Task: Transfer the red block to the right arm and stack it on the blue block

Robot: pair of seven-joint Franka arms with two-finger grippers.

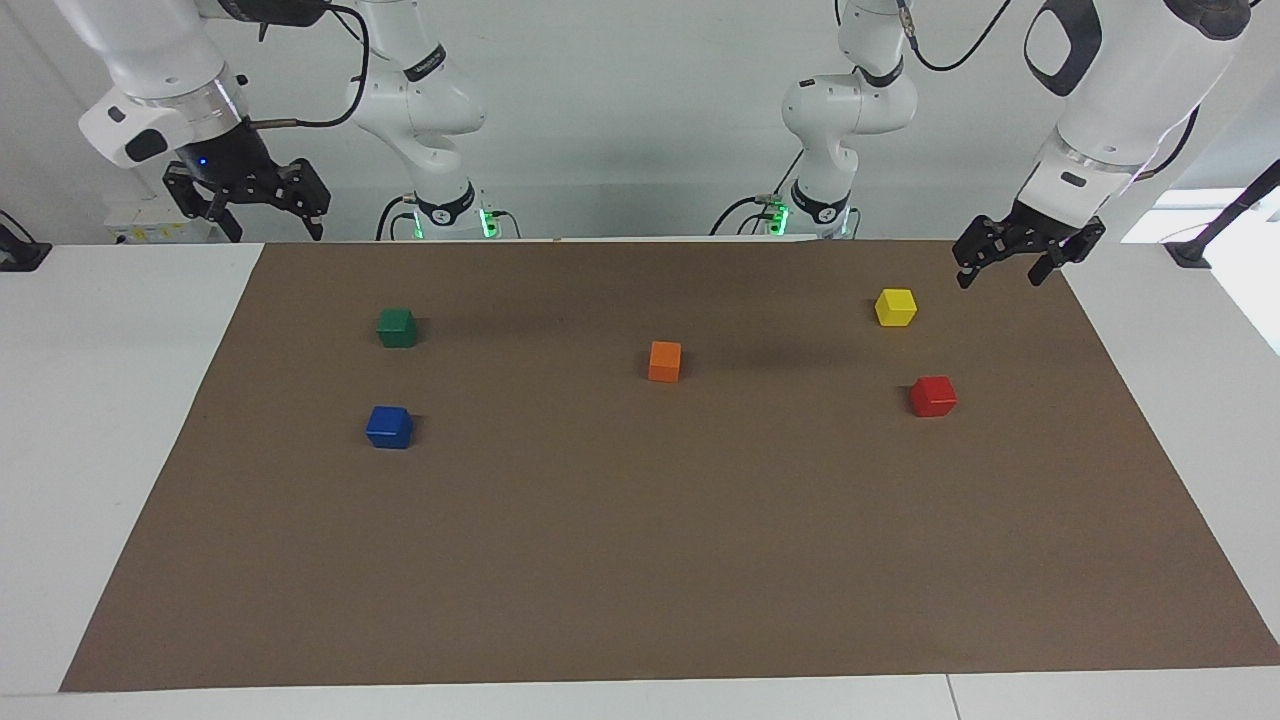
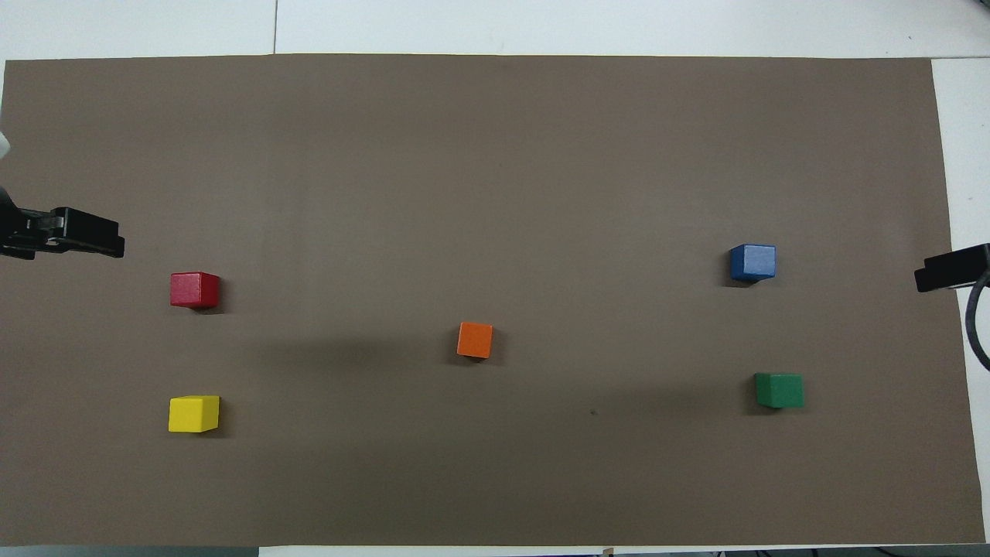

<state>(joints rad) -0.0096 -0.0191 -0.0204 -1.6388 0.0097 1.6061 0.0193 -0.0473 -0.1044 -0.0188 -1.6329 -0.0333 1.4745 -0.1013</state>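
Red block (image 1: 932, 396): on tabletop (image 1: 640, 560), left arm's end, farther from robots than yellow block (image 1: 895, 307).
Blue block (image 1: 389, 427): right arm's end, untouched.
Left hand (image 1: 1005, 268): fingers spread, empty, raised over tabletop edge.
Right hand (image 1: 262, 213): fingers spread, empty, waiting.

brown mat (image 1: 640, 560) on white table (image 1: 110, 420), green cube (image 1: 396, 327), orange cube (image 1: 664, 361), yellow cube (image 1: 895, 307)
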